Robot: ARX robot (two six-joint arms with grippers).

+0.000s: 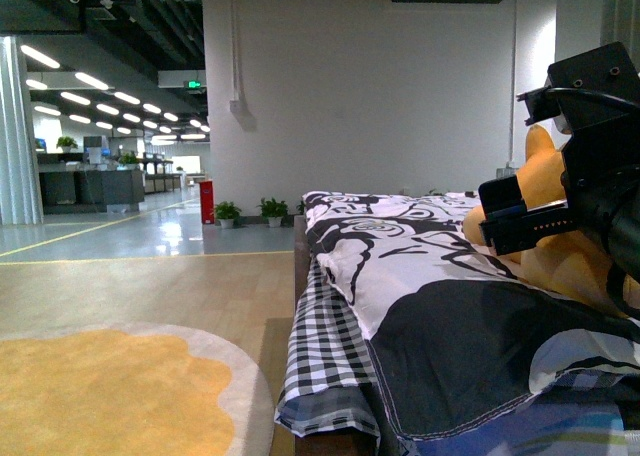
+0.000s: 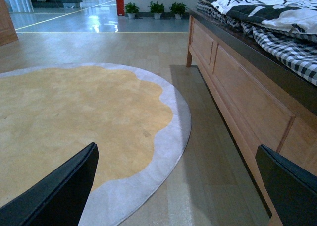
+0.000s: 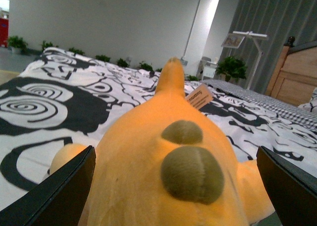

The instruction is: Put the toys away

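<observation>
Orange-yellow plush toy [image 3: 129, 186]: laid on the black-and-white duvet [image 1: 400, 246] of the bed [image 2: 237, 87], back from the bed's near corner and inward from the long edge that faces the rug; two olive-brown patches [image 3: 192, 174] and a paper tag [image 3: 199, 95] are seen on it.
Right end effector [image 3: 176, 154]: held open, with its two fingers spread wide to either side of the toy's body; contact with the plush cannot be made out.
Left end effector [image 2: 177, 151]: open and empty, hung low over the floor between the round yellow rug [image 2: 74, 117] and the bed's wooden side.
Step in hand: judged to be the reach for the grasp; the toy is framed but not yet gripped, so the task is judged barely begun.
Next move: the right fingers would need to be brought further around the rounded body and closed firmly, since soft plush is expected to give under a shallow pinch; a lift clear of the duvet would follow.
Surroundings: a checked sheet [image 1: 320, 346] hangs over the bed's near corner; potted plants [image 1: 250, 213] stand by the far wall; a white lamp [image 3: 250, 35] and a wooden headboard [image 3: 292, 72] lie beyond the toy.
In the way: loose duvet cloth beside the toy could be caught in the grip; no place for storing the toy is shown.
</observation>
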